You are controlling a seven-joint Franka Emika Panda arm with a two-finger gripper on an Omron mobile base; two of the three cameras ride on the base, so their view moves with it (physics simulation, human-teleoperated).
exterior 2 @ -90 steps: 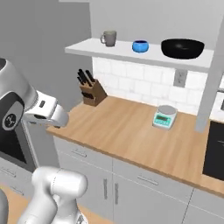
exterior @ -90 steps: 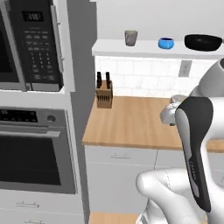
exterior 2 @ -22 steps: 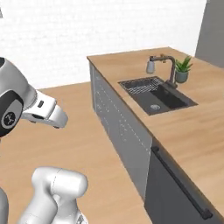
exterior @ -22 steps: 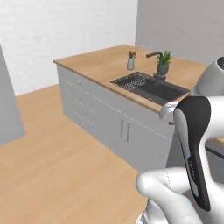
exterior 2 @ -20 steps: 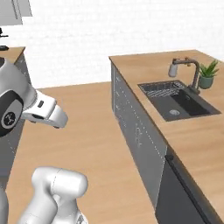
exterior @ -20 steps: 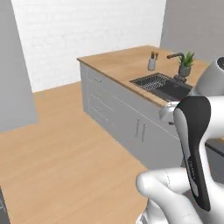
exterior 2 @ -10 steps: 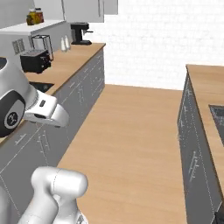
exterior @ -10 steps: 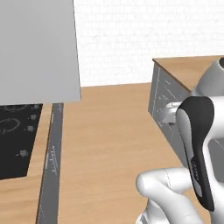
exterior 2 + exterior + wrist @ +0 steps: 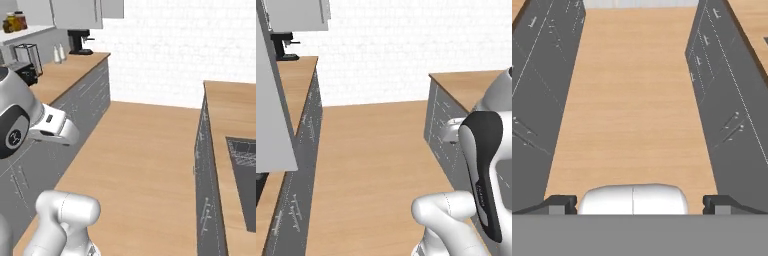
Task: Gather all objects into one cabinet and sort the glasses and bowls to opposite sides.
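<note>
Hand view: the gripper (image 9: 633, 202) points down a wooden floor (image 9: 629, 105) aisle, its two dark fingertips (image 9: 557, 204) set as wide apart as they go, with nothing between them. The empty, spread jaws suit an arm tucked in for travel, not one at work; this is judged a transit stage, with the base between stations. Grey cabinet fronts (image 9: 542, 75) line both sides of the aisle.

Right base view: a sink (image 9: 242, 175) is sunk in the wood-topped island (image 9: 227, 107) at right, its basin interior too dark to read. On the left counter (image 9: 65, 75) stand a coffee machine (image 9: 80, 41) and two white bottles (image 9: 59, 52); jars (image 9: 14, 22) sit on a shelf above. The cups, bowls and target cabinet cannot be located in these views, so no sorting can be judged as done.
</note>
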